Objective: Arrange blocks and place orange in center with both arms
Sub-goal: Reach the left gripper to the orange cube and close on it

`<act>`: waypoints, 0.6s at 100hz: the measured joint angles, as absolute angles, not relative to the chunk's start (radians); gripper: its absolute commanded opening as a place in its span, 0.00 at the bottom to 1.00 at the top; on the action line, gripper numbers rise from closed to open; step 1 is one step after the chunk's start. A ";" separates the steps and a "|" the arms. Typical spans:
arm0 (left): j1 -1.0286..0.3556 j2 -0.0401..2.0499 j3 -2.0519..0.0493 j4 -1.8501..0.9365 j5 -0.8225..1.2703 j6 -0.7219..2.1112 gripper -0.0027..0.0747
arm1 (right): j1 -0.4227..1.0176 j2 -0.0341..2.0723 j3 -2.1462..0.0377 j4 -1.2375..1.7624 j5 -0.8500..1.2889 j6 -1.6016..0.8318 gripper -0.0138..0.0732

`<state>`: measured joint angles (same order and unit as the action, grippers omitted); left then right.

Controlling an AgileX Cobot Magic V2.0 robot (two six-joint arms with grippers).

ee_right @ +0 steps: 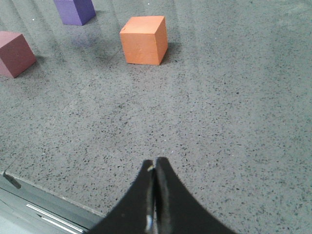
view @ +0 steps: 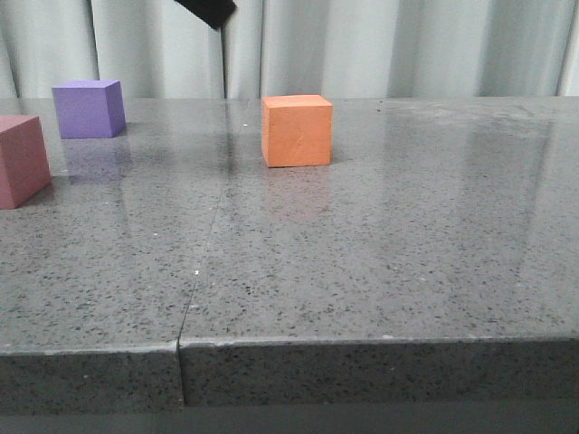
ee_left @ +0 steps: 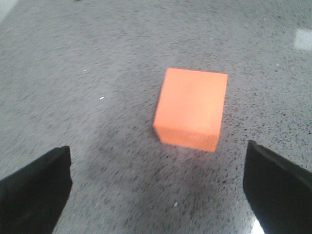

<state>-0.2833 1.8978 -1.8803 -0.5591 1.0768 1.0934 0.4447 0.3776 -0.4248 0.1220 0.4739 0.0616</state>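
Orange cube stands on the grey speckled table, free of both grippers. Nearest, the right gripper has its prongs pressed together. The left gripper, prongs wide apart, hangs above the cube. Left: pink cube, then purple cube farther back.

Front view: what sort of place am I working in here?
Probably a lab or test bench: a speckled grey stone-look table, a plain pale curtain behind it, and only foam blocks set out.
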 measured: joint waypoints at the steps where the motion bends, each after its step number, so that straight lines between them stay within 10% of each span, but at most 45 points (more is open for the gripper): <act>1: -0.286 1.902 -1.885 -0.556 1.079 1.095 0.90 | 0.445 0.378 -0.425 0.122 0.474 0.062 0.08; 60: -0.384 2.104 -1.972 -0.546 1.037 1.098 0.90 | 0.445 0.378 -0.424 0.122 0.476 0.062 0.08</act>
